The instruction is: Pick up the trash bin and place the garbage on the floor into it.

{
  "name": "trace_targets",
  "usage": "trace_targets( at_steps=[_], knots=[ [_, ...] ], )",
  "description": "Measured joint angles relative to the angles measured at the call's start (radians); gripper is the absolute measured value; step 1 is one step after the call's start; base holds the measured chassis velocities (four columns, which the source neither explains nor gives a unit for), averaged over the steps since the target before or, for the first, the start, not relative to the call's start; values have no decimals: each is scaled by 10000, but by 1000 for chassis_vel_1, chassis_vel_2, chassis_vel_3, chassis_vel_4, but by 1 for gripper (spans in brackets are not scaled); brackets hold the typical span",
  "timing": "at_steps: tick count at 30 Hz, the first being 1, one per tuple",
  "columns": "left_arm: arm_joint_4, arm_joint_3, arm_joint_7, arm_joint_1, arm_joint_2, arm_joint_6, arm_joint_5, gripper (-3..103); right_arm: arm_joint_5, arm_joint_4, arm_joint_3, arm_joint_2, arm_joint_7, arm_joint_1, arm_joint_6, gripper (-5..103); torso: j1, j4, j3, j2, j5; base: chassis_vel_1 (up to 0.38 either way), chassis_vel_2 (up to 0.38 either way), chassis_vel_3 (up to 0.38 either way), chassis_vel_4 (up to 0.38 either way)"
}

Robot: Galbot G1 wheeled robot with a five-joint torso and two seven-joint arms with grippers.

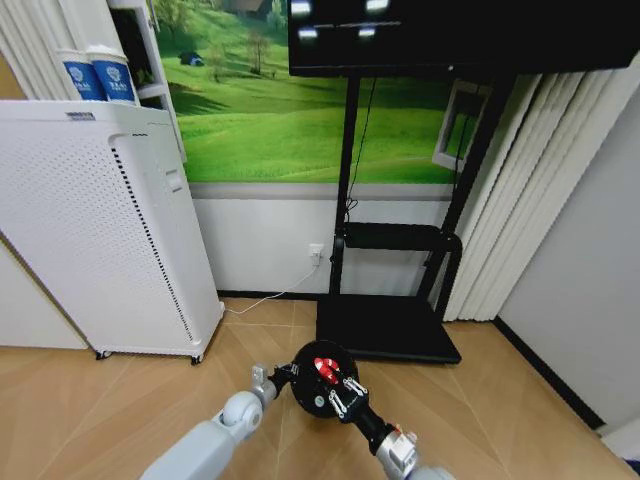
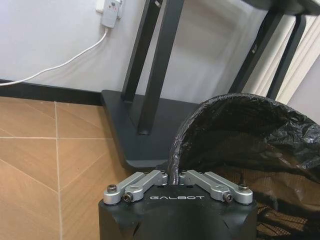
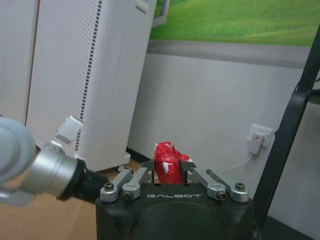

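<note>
Right pincer holds red scrap over bin.

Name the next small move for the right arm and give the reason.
Probably open the right gripper. Its jaws are shut on a red scrap, which hangs over the mouth of the trash bin. The left gripper holds the bin's rim, so the scrap should drop in.

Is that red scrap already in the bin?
Not yet. The right gripper holds the red scrap over the bin, which the left gripper holds.
</note>
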Motion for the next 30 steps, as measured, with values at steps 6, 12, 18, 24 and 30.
trace_targets(
  at_steps=[6,12,18,24,30],
  knots=[
    [-490,-752,45,634,268,20,43,3,-52,-395,-11,61,-2,9,98,35,1,-1,0,1,2,0,0,0,0],
    [-571,-1291,115,1051,216,19,181,3,-288,-455,46,182,12,-76,197,51,0,-2,0,0,0,0,0,0,0],
    [-583,-1628,23,1300,-122,17,306,3,-356,-331,53,310,58,-229,222,73,1,-4,0,1,-1,0,0,0,0],
    [-603,-1888,-123,1427,-238,-13,412,3,-126,-271,475,531,372,-429,141,95,0,-5,1,-1,-1,0,0,0,0],
    [-1312,-3552,-536,2182,33,-66,480,3,1274,-154,2100,1185,1550,-65,-859,100,0,2,0,0,-1,0,0,0,0]
  ],
)
